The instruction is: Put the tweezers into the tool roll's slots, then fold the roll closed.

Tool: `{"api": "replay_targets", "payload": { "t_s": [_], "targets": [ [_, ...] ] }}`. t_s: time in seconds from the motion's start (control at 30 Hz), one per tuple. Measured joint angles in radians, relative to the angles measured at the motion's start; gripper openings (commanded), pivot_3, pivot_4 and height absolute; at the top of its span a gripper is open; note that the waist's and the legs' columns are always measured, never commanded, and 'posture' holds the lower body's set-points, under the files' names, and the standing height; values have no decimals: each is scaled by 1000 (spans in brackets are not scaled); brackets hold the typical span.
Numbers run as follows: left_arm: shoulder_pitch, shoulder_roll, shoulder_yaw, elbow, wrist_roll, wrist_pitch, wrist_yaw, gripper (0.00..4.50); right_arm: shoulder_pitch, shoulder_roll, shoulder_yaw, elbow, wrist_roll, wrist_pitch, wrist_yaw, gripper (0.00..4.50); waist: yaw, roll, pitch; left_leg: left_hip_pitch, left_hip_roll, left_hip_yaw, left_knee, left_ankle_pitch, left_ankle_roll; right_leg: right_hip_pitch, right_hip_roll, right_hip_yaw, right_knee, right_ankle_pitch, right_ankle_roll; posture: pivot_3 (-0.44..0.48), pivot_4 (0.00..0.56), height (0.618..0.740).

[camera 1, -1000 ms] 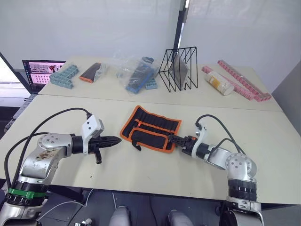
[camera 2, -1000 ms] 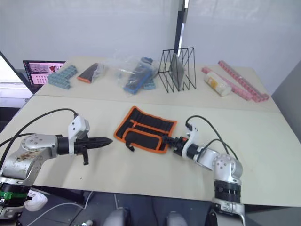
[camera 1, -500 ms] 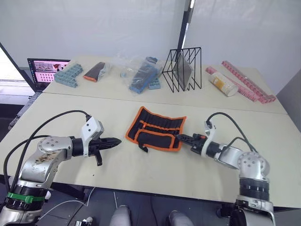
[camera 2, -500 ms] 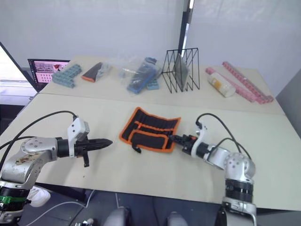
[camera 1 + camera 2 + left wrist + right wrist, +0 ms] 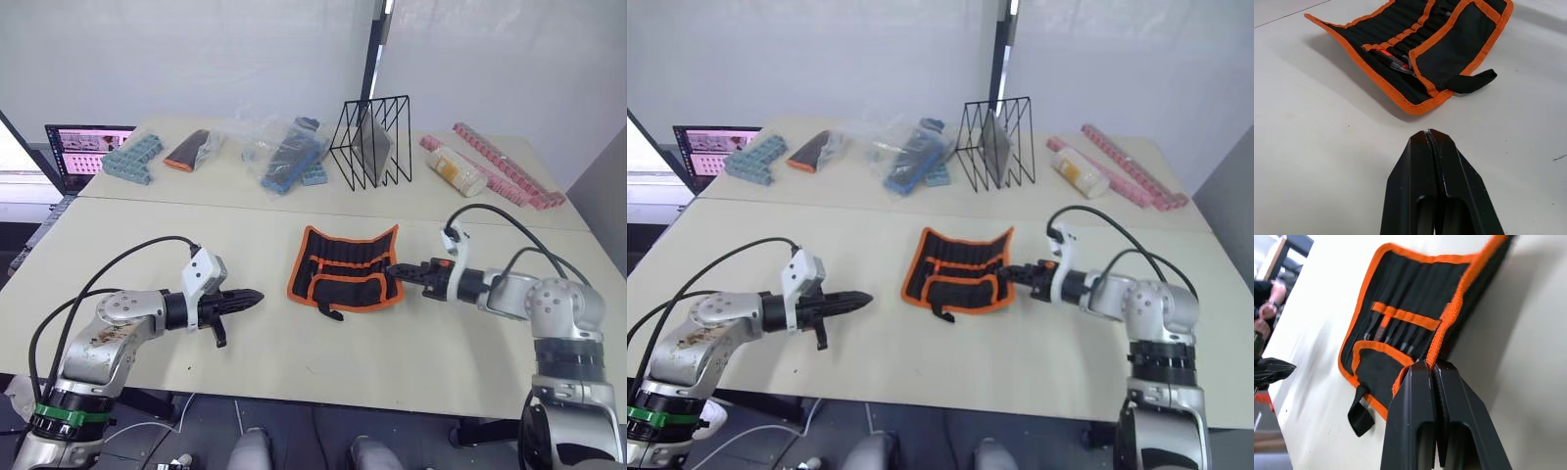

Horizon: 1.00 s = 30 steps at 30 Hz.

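The tool roll (image 5: pixel 343 266) lies opened near the table's middle, black with orange edging, its short strap (image 5: pixel 331 311) pointing toward me. My right gripper (image 5: pixel 395 273) is shut on the roll's right orange edge (image 5: pixel 1442 328) and holds that edge lifted off the table. Slim black tweezers (image 5: pixel 1396 335) sit side by side in the slots (image 5: pixel 1408 316) under the orange stripe. My left gripper (image 5: pixel 253 296) hovers low over the table a hand's width left of the roll, shut with nothing in it; its closed fingertips (image 5: pixel 1431 139) point at the roll (image 5: pixel 1415 44).
Along the back of the table stand a black wire rack (image 5: pixel 372 142), clear plastic bags with blue parts (image 5: pixel 289 157), a wrapped black-and-orange pouch (image 5: pixel 191 149), blue blocks (image 5: pixel 132 157), a white bottle (image 5: pixel 456 168) and pink strips (image 5: pixel 505 176). A laptop (image 5: pixel 78 149) sits far left.
My right gripper has drawn the roll's right edge up and to the right, so the roll has slid right and looks narrower. The left gripper has stayed shut and has barely moved.
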Motion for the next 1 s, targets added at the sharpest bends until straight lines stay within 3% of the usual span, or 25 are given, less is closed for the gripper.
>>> {"api": "replay_targets", "payload": {
  "t_s": [0.53,0.97,1.0],
  "targets": [
    [9,-54,-32,-43,3,1,59,0,-44,106,86,-15,-86,-11,-26,34,2,0,0,0,0,0,0,0,0,0,0,1,0,0,0,0,150,713],
    [-80,-81,-75,6,4,-1,36,0,98,39,-41,-60,-83,-5,-35,34,3,0,0,0,-1,0,0,0,0,0,0,2,0,0,0,0,150,713],
    [-87,-87,-81,7,4,-1,31,0,109,46,-55,-60,-76,1,-41,299,2,0,0,0,-1,0,0,0,0,0,0,2,0,0,0,0,150,713]
  ]
}}
